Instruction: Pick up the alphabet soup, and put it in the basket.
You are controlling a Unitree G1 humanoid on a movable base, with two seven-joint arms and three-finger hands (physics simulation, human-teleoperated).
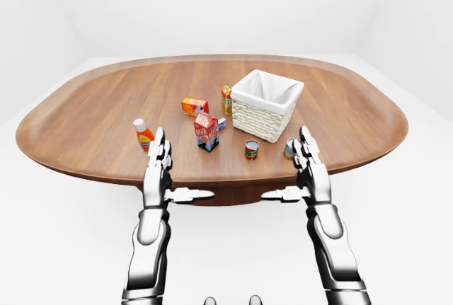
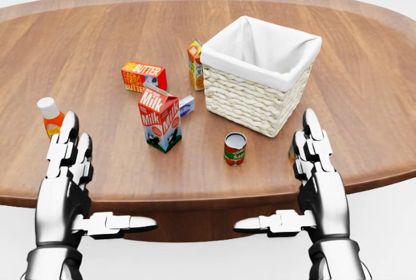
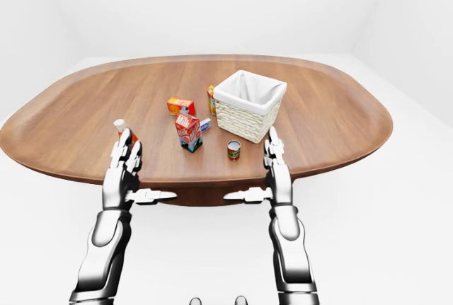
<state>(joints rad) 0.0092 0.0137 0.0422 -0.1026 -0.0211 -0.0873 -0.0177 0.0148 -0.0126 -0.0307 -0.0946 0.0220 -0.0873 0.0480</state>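
Note:
A small can with a red and green label (image 2: 234, 148) stands on the wooden table (image 2: 97, 39), just below the basket in the head view. A second, greyish can (image 1: 289, 148) is mostly hidden behind my right hand; the labels are too small to read, so I cannot tell which is the alphabet soup. The woven basket with a white liner (image 2: 260, 75) stands upright and looks empty. My left hand (image 2: 104, 179) and right hand (image 2: 276, 176) are both open and empty at the table's lower edge, fingers up, thumbs pointing at each other.
A milk carton (image 2: 160, 118) stands left of the red and green can. A butter box (image 2: 143, 76), an orange juice carton (image 2: 195, 64) and a small blue and white box (image 2: 186, 105) lie near the basket. An orange bottle (image 2: 50, 117) stands by my left hand.

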